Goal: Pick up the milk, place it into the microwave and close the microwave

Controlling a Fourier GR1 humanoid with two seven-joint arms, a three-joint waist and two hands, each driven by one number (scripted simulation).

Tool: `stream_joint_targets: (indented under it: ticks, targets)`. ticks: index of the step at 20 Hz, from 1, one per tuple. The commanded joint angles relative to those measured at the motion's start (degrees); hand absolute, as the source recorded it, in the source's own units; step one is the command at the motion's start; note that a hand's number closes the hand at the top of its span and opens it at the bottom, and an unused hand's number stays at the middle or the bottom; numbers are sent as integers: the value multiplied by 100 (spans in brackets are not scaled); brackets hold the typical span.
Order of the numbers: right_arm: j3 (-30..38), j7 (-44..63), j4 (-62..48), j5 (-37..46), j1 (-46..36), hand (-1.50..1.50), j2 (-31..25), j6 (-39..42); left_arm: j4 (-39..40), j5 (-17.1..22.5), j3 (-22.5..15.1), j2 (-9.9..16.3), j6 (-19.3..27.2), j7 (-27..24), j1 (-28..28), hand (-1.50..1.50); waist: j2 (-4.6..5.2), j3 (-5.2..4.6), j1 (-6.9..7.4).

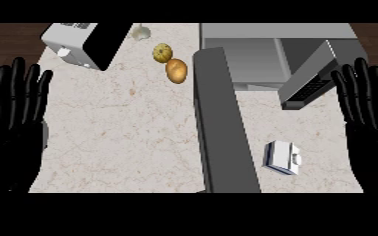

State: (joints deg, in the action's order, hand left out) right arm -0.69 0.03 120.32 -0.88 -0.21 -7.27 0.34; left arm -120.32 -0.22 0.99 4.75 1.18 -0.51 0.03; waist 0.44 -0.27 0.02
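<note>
A small white and blue milk carton (283, 157) lies on the marble counter (118, 130) at the lower right. The grey microwave (251, 55) stands at the back right with its cavity open. Its door (221, 120) swings out toward me as a long dark slab, left of the milk. My right hand (358, 100) rests open at the right edge, fingers up, well clear of the carton. At the left edge my left hand (22, 105) rests open the same way.
A white toaster (77, 42) with a dark side stands at the back left. Two round yellow-brown food items (171, 62) lie near the microwave's left side, and a small pale object (140, 31) sits behind them. Dark wood borders the counter at the left and right.
</note>
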Motion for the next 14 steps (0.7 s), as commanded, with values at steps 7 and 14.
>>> stream_joint_targets:
  ticks: [7, 14]
  targets:
    - [-1819, 510, 640, 130, 772, -150, 714, -527, -226, 113, -368, -459, 337, 467, 582, -150, -60, 24, 65]
    - [-3043, 270, 824, 743, 1296, -150, 724, -1265, -596, 29, -864, -472, 535, 61, 1522, -150, -59, 25, 11]
